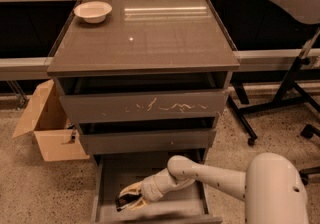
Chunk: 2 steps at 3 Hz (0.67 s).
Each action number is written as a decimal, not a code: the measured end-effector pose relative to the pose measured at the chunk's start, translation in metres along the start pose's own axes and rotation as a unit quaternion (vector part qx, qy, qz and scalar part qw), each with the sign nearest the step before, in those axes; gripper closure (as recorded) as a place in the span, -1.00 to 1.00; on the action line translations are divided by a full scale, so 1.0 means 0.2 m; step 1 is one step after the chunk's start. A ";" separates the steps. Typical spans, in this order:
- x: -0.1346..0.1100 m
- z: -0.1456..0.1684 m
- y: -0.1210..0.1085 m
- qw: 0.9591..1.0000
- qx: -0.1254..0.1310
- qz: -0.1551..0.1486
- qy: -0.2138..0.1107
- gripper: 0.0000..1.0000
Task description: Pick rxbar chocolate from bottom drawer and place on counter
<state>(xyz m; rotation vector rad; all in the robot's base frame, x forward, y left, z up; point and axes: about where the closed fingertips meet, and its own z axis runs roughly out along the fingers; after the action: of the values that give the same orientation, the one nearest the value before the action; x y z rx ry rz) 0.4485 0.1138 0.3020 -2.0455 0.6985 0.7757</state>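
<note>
The bottom drawer is pulled out under the cabinet. My arm reaches down into it from the lower right. My gripper is low in the drawer's front left part, with its pale fingers closed around the rxbar chocolate, a small black packet. The counter is the glossy grey-brown cabinet top above.
A white bowl sits at the counter's back left corner. An open cardboard box stands on the floor to the left of the cabinet. A black stand with legs is to the right. The scratched top drawer front overhangs the drawer.
</note>
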 end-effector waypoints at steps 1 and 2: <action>-0.22 -0.17 -0.01 0.998 0.025 -0.059 0.016 1.00; -0.30 -0.21 0.03 0.997 0.030 -0.068 0.016 1.00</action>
<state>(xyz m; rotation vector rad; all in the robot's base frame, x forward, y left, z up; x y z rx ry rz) 0.4160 0.0880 0.3620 -2.0320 0.5873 0.6376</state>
